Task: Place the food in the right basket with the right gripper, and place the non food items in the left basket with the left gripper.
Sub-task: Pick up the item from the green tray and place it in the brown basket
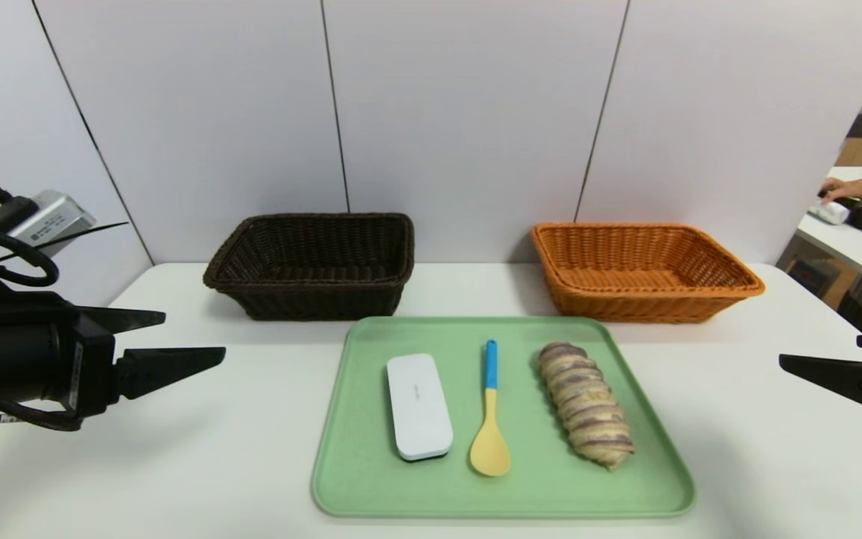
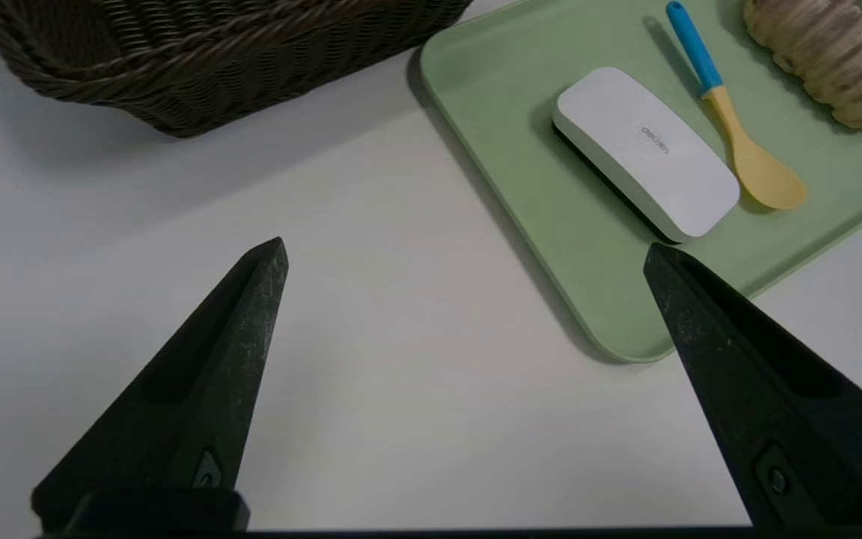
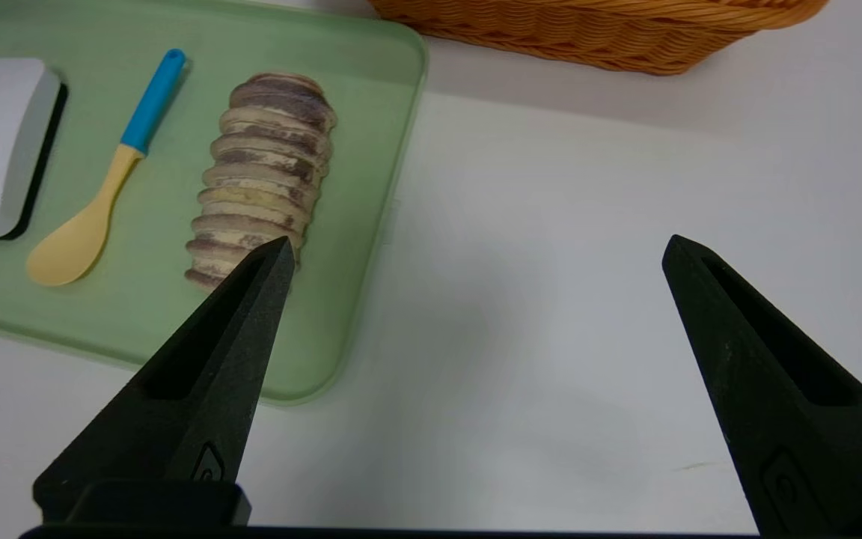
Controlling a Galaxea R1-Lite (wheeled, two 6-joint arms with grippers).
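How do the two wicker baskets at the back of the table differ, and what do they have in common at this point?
Colour: the left basket is dark brown, nearly black; the right basket is orange. Place: the left basket stands behind the green tray's left corner, the right basket behind its right corner. Shared: both are rectangular woven baskets with flared sides, upright on the white table, and nothing shows inside either.

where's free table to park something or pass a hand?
Bare table between the left end effector and the green tray; the same between the tray and the right end effector. Both the dark basket and orange basket sit empty. Crowded: the tray, holding case, spoon, bread.
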